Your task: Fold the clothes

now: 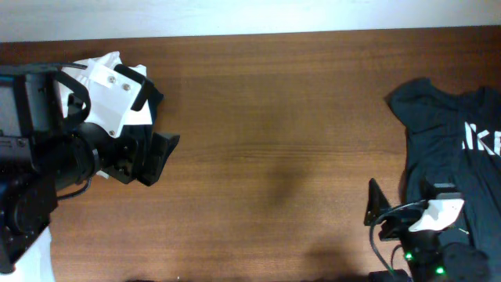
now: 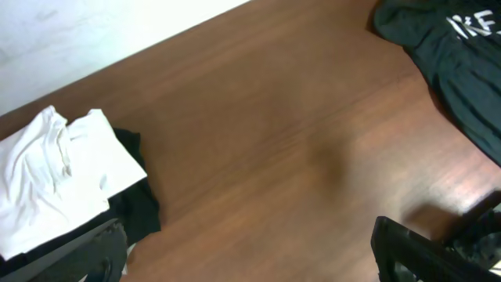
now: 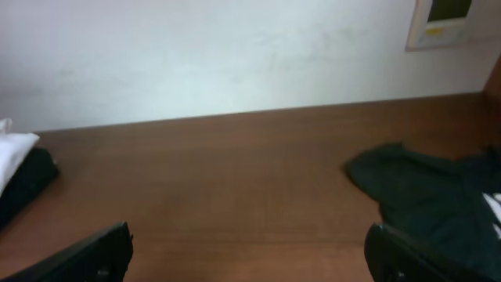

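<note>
A folded white T-shirt (image 2: 55,168) lies on a folded black one (image 2: 137,207) at the table's left; its print does not show. In the overhead view my left arm hides most of this stack. The stack also shows at the left edge of the right wrist view (image 3: 14,149). A black T-shirt (image 1: 446,133) with white lettering lies spread out at the right, and shows in the left wrist view (image 2: 458,63) and the right wrist view (image 3: 423,188). My left gripper (image 1: 160,160) (image 2: 250,262) is open and empty beside the stack. My right gripper (image 1: 378,213) (image 3: 246,258) is open and empty, just left of the black shirt.
The brown wooden table (image 1: 274,117) stretches between the two arms. A pale wall (image 3: 235,55) stands behind its far edge. Something white (image 1: 31,262) lies at the front left corner.
</note>
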`<state>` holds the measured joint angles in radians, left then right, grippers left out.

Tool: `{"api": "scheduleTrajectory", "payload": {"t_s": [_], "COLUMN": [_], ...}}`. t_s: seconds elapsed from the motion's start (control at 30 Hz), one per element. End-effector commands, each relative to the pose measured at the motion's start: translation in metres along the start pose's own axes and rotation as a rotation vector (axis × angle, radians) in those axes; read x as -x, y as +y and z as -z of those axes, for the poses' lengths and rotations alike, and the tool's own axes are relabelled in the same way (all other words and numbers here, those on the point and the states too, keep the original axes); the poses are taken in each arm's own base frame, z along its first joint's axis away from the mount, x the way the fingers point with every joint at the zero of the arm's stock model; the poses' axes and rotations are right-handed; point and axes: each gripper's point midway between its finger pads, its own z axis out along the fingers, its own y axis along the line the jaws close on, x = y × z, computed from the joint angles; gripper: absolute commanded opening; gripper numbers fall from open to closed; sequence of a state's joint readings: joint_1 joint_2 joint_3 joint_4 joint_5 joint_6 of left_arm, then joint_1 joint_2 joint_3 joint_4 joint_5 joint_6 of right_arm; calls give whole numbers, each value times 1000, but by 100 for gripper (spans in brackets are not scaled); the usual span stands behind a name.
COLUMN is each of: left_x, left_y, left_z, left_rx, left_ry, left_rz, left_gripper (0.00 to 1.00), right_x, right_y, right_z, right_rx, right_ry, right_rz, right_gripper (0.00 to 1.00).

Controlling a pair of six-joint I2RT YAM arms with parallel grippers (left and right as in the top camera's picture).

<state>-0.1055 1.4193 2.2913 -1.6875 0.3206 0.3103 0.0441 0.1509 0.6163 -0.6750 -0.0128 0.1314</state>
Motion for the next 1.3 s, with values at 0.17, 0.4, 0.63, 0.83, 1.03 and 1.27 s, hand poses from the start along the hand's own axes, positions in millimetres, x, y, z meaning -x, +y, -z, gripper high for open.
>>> {"api": "scheduleTrajectory", "payload": {"t_s": [0.17, 0.4, 0.63, 0.83, 1.03, 1.27], "left_x": [0, 0, 0, 0, 0, 0], "left_y": [-2, -2, -2, -2, -2, 0], "left_z": [3, 3, 3, 3, 3, 3], "left_rx": [2, 2, 2, 2, 2, 14], "left_ry": [-7, -7, -7, -7, -7, -7], "left_rz": [7, 7, 7, 7, 7, 6], "left_gripper": [99, 99, 99, 99, 99, 99], "right_x": [-74, -105, -96, -96, -96, -96], "right_y": [-15, -19, -18, -18, -18, -18], "right_z": [-45, -69, -73, -73, -73, -73], "right_rx": [-23, -21, -11, -11, -11, -11], "right_ry": [-9, -22, -97, -96, -96, -96], "right_rz": [-9, -8, -8, -8, -8, -8], "right_gripper": [99, 99, 99, 99, 99, 99]}}
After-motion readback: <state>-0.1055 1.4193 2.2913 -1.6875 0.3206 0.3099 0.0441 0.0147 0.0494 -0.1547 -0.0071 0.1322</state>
